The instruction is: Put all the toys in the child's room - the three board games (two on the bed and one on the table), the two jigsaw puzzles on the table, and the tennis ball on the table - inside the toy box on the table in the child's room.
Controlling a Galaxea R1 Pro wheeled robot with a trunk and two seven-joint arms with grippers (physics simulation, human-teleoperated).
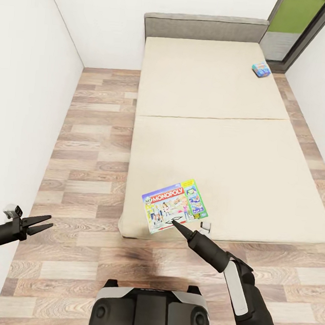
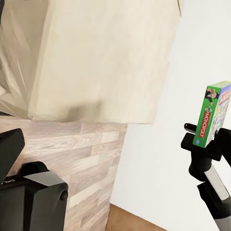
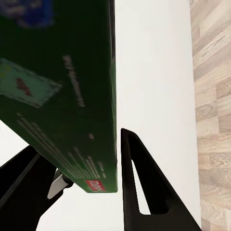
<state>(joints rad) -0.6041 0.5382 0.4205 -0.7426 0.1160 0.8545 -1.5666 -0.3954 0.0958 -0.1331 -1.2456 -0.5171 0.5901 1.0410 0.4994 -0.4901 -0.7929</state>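
Observation:
A colourful Monopoly board game point(image 1: 174, 202) hangs over the near edge of the bed point(image 1: 212, 88), tilted, with my right gripper point(image 1: 177, 225) shut on its near edge. In the right wrist view the box's dark green underside point(image 3: 62, 86) sits between the two black fingers point(image 3: 139, 183). From the left wrist camera the box point(image 2: 211, 118) stands on edge to the right of the mattress. A second, small blue board game point(image 1: 261, 69) lies at the bed's far right edge. My left gripper point(image 1: 43, 224) hovers open over the floor at the left, with nothing in it.
The beige bed has a grey headboard point(image 1: 207, 26) against the far wall. White walls close in on both sides. A strip of wooden floor point(image 1: 90, 152) runs along the bed's left. A doorway point(image 1: 296, 21) opens at the far right. My base point(image 1: 151, 308) stands at the bed's foot.

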